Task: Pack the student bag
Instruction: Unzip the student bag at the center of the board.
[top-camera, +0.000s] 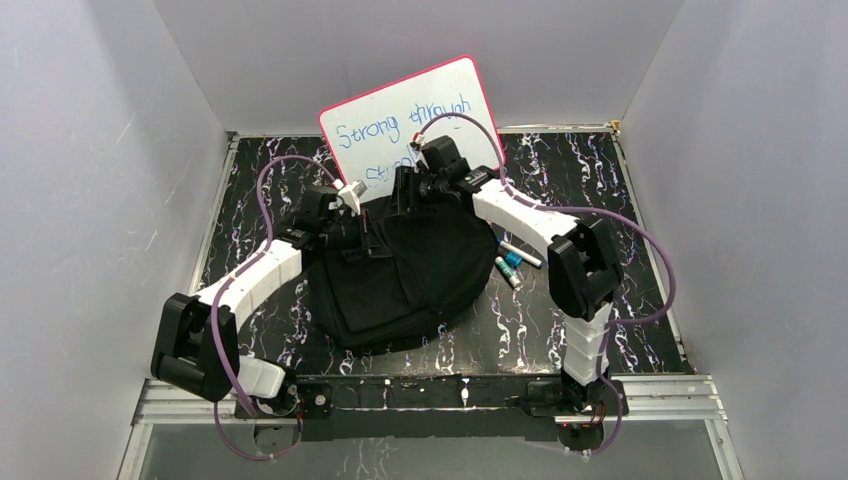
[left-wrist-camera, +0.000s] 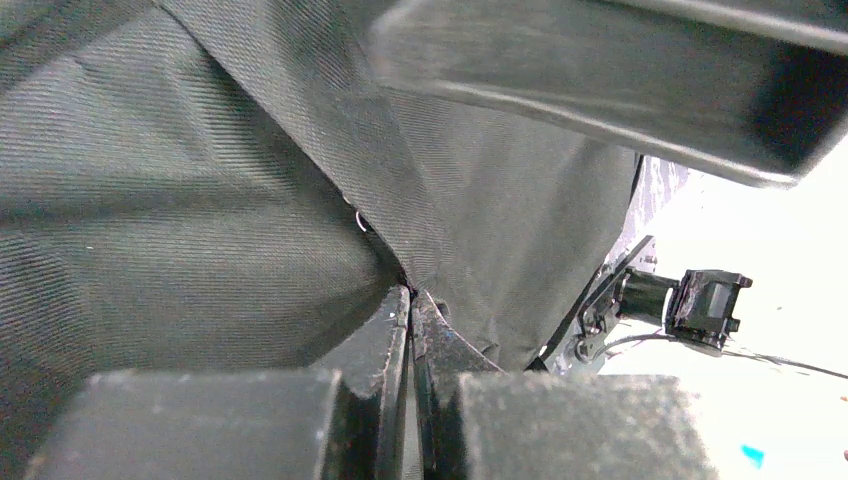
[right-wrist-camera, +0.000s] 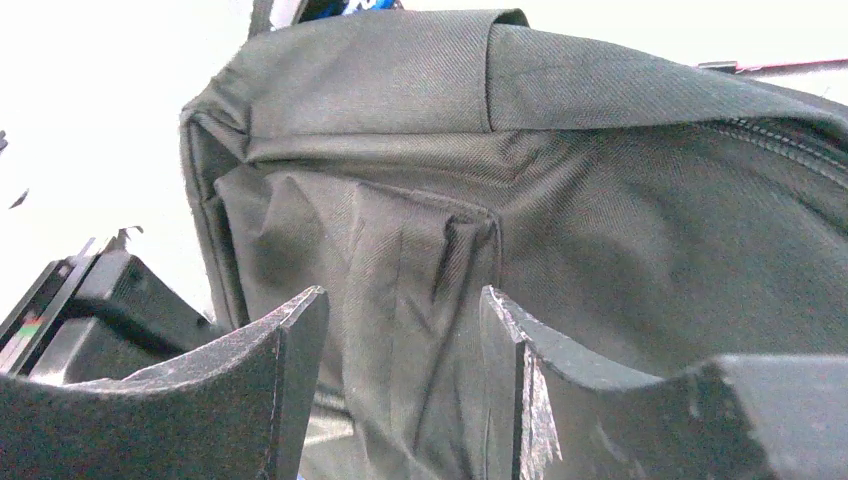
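Bag (top-camera: 400, 275) slumped mid-frame on bench (top-camera: 640, 330). Whiteboard (top-camera: 400, 110) stands at its upper edge, markers (top-camera: 512, 262) loose just right. Left gripper (left-wrist-camera: 410, 300) pinched tight on fold of bag cloth. Right gripper (right-wrist-camera: 402, 300) wide, jaws either side of pleat, gripping nothing. Risks: thin pinch slips under hard pull; right gripper closes on loose pleat only and cloth sags; tug shoves bag onto markers or tips whiteboard.

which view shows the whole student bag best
Top external: the whole student bag lies on the table. The left wrist view shows only close fabric pinched in the shut left gripper; the right wrist view shows one seamed side and a zipper beyond the open right gripper.
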